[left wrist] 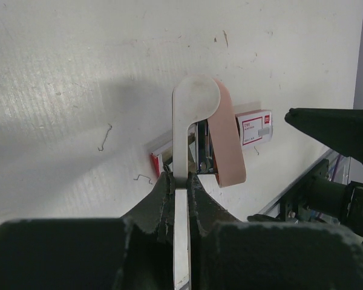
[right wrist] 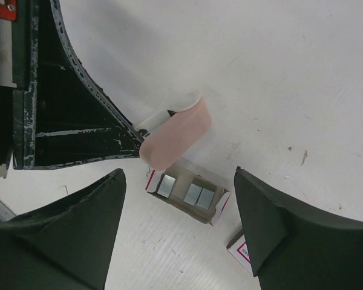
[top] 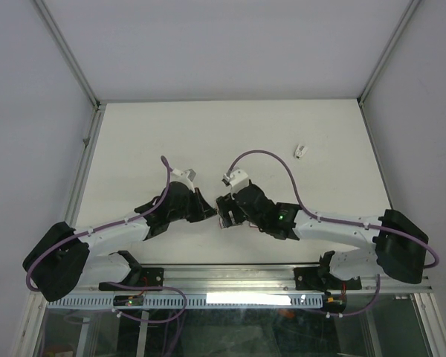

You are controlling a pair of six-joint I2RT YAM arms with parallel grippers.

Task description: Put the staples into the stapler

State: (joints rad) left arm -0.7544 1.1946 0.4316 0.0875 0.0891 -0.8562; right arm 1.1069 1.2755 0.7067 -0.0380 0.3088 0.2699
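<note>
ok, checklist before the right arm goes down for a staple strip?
1. Left gripper shut on the stapler: ok.
2. Right gripper open: ok.
3. Staple tray out of its box, silvery strips exposed: ok.
4. Tray lies between the right fingers in the right wrist view: ok.
5. Stapler's channel open to take a strip: cannot tell.
6. Stapler's pink end clear of the tray: cannot tell; it overlaps the tray's far edge in the right wrist view.
</note>
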